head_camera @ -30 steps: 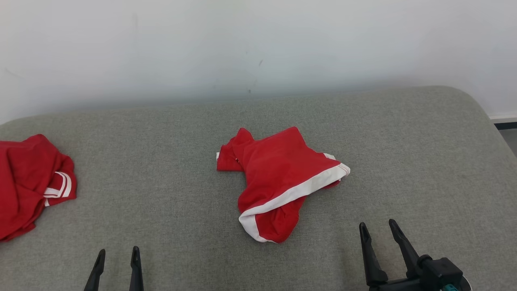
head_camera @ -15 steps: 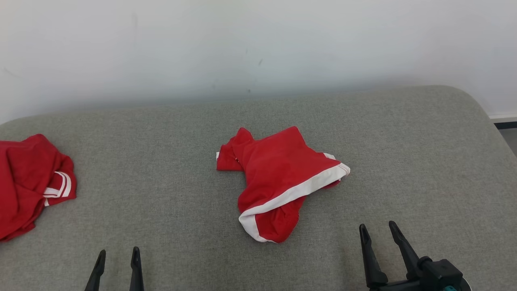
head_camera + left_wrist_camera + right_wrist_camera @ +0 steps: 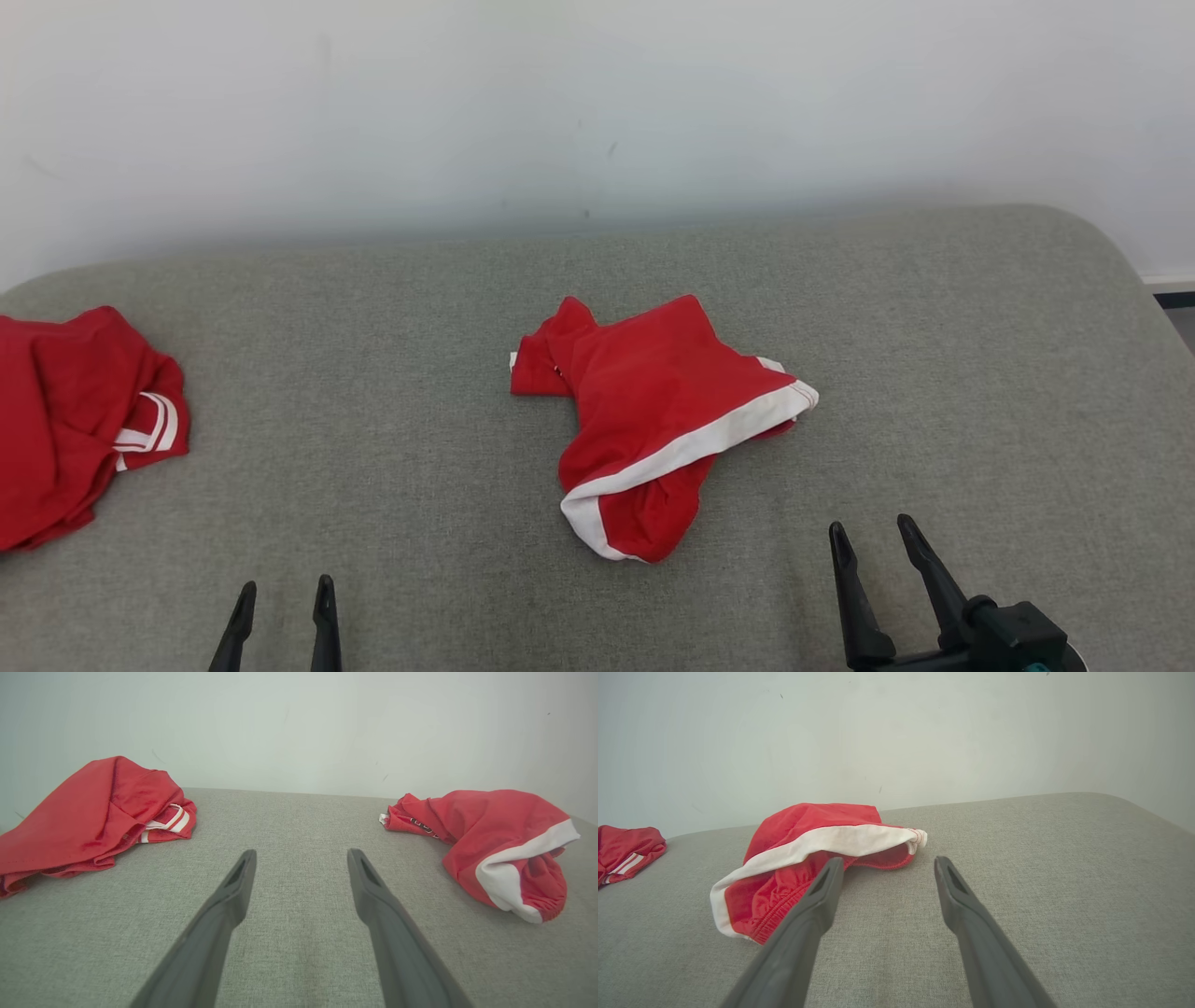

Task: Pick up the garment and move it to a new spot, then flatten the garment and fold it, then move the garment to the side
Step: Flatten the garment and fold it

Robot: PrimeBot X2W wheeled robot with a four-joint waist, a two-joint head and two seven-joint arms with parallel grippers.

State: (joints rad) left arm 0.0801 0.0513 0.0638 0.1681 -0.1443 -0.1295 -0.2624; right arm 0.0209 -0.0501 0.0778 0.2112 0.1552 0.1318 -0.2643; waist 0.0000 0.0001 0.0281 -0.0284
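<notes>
A crumpled red garment (image 3: 653,411) with a white band lies in the middle of the grey fabric surface (image 3: 373,373). It also shows as the red garment (image 3: 490,830) to the right of my left fingers, and as the garment (image 3: 803,830) just ahead and left of my right fingers. My left gripper (image 3: 286,586) is open at the near edge, well left of it and apart from it; the left gripper (image 3: 302,853) has nothing between its fingers. My right gripper (image 3: 870,525) is open, near the garment's right front, not touching; the right gripper (image 3: 888,860) is empty.
A second red garment with white stripes (image 3: 65,411) is bunched at the far left edge of the surface, seen too as the striped garment (image 3: 88,812). A white wall (image 3: 597,112) rises behind. The surface rounds off at the right corner (image 3: 1111,243).
The whole head picture has shifted slightly right and down, so the camera moved. Both garments lie as before and both grippers stay open.
</notes>
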